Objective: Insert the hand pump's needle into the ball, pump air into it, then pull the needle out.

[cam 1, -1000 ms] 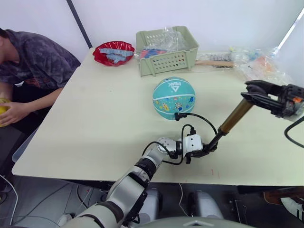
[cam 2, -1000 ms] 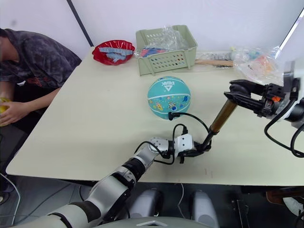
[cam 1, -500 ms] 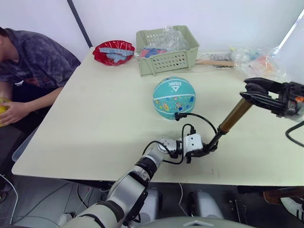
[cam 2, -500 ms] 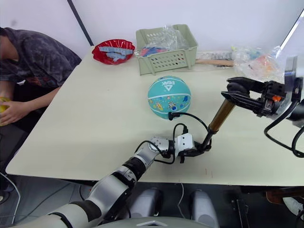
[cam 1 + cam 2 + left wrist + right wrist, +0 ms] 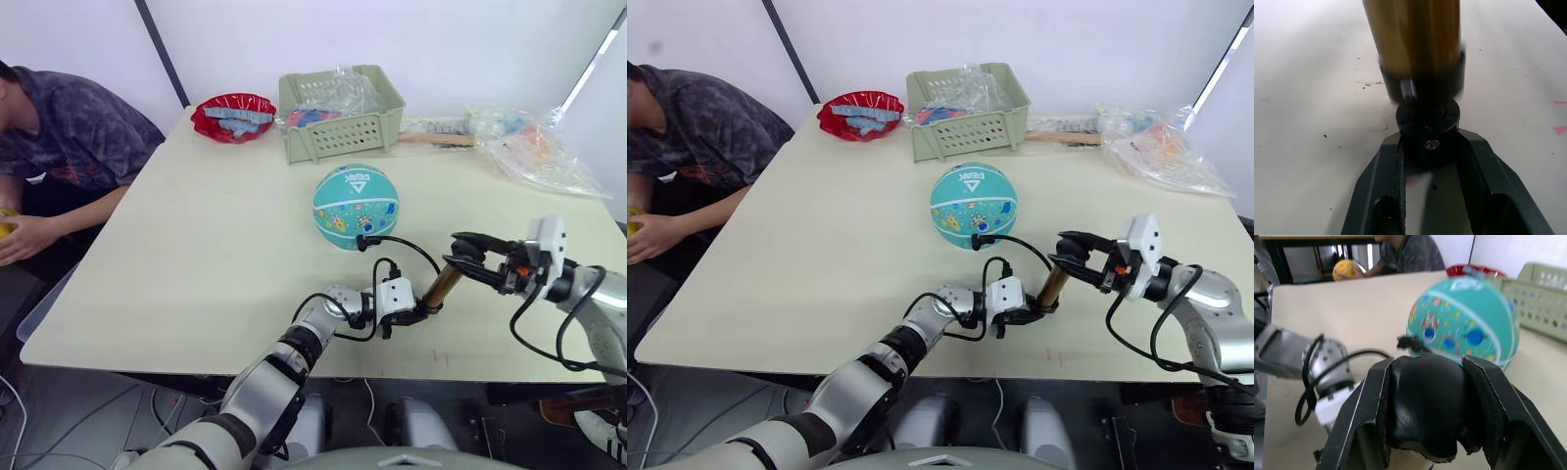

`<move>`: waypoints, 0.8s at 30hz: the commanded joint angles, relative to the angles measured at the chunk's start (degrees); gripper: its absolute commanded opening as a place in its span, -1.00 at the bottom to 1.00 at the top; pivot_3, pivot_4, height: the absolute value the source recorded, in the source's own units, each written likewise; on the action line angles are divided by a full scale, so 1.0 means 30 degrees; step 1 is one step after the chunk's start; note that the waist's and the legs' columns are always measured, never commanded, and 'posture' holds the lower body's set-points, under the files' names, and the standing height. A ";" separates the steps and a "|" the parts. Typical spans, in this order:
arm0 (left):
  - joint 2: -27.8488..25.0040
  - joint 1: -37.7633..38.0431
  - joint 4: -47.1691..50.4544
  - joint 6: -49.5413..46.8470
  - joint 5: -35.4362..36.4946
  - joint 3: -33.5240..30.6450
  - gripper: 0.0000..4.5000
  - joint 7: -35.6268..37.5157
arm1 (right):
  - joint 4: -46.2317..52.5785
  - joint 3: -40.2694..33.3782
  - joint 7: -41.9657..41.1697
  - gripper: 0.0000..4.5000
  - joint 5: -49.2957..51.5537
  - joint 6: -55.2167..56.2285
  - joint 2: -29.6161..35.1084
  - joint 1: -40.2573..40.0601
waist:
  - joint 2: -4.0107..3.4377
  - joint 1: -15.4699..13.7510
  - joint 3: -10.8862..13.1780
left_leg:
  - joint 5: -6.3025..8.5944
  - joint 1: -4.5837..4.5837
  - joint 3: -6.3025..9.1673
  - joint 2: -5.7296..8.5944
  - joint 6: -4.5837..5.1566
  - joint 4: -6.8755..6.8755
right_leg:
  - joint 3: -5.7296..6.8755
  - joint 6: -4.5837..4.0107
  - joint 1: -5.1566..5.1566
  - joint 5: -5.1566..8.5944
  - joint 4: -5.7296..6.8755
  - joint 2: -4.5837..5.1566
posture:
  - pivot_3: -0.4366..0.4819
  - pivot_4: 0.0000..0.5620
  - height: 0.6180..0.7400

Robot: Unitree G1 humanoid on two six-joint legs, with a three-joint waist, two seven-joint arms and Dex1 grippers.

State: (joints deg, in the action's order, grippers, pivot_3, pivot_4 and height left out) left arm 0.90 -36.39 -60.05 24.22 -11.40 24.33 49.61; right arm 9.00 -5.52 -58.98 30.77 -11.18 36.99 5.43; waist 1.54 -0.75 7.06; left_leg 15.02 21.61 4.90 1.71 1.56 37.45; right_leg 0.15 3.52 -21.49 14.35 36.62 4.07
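Note:
The teal ball (image 5: 357, 204) with "PEAK" lettering rests mid-table. The hand pump (image 5: 442, 286) stands tilted in front of it, its gold barrel (image 5: 1415, 34) short between black ends. My left gripper (image 5: 422, 312) is shut on the pump's black bottom cap (image 5: 1427, 134) at the table surface. My right gripper (image 5: 460, 257) is shut on the black handle (image 5: 1425, 406) at the pump's top. The thin black hose (image 5: 404, 243) loops from the pump's base to the ball's lower front, where its tip (image 5: 1408, 342) meets the ball. The needle itself is hidden there.
A green basket (image 5: 340, 117) and a red bowl (image 5: 233, 116) stand at the table's far edge, with plastic bags (image 5: 534, 147) at the far right. A person (image 5: 69, 137) sits at the left side, holding a yellow ball (image 5: 1347, 268).
My right gripper has come down and towards the left gripper with the handle, and the pump is now much shorter. The left gripper kept the base in place. The camera has shifted slightly.

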 commanded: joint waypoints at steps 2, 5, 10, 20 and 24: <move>-0.0453 0.0972 -0.1556 -0.0651 -0.1358 0.0922 -0.55 0.0030 | 0.0165 0.0575 0.0323 -0.28 -0.0237 -0.0986 -0.0167 -0.0270 | -0.0025 0.0000 -0.0015 | 0.0000 0.0001 -0.0001 0.0001 0.0000 -0.0001 | -0.0002 0.0002 0.0000 0.0001 0.0000 0.0001 | -0.05 -0.47 1.00; -0.0502 0.1030 -0.1543 -0.0624 -0.1361 0.0935 -0.55 0.0084 | 0.0846 -0.0460 0.0249 -0.28 0.0752 -0.1641 0.0414 0.0435 | -0.0050 0.0010 -0.0006 | 0.0000 0.0001 -0.0001 0.0001 0.0000 -0.0001 | -0.0002 0.0004 0.0000 0.0002 0.0001 0.0000 | -0.05 -0.47 1.00; -0.0526 0.1016 -0.1575 -0.0667 -0.1356 0.0920 -0.55 0.0135 | 0.1415 -0.2182 0.0390 -0.28 0.2458 -0.3104 0.1208 0.1781 | -0.0120 -0.0016 0.0082 | 0.0000 0.0049 -0.0002 0.0009 0.0000 -0.0001 | -0.0003 -0.0016 -0.0020 -0.0010 -0.0002 0.0009 | -0.05 -0.47 1.00; -0.0542 0.0885 -0.1660 -0.0638 -0.1356 0.0923 -0.55 0.0163 | 0.1889 -0.5086 0.0027 -0.28 0.5852 -0.6508 0.4057 0.4763 | -0.0200 -0.0046 0.0258 | -0.0001 0.0078 0.0004 0.0023 0.0001 0.0004 | 0.0001 -0.0012 -0.0032 -0.0013 -0.0011 0.0025 | -0.05 -0.47 1.00; -0.0549 0.0877 -0.1663 -0.0652 -0.1352 0.0922 -0.55 0.0184 | 0.2071 -0.6105 0.0432 -0.28 0.7186 -0.7734 0.4958 0.6050 | -0.0189 -0.0047 0.0280 | -0.0001 0.0078 0.0001 0.0022 0.0001 0.0004 | 0.0001 -0.0011 -0.0032 -0.0013 -0.0011 0.0029 | -0.05 -0.47 1.00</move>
State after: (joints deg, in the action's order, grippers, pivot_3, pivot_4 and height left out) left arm 1.31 -36.64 -59.77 25.23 -11.14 24.30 49.90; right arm 12.95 -17.66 -59.47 47.92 -33.35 49.67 19.36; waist 0.97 -0.89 7.90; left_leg 15.01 21.85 4.91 1.78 1.56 37.46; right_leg 0.16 3.49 -21.58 14.31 36.59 4.15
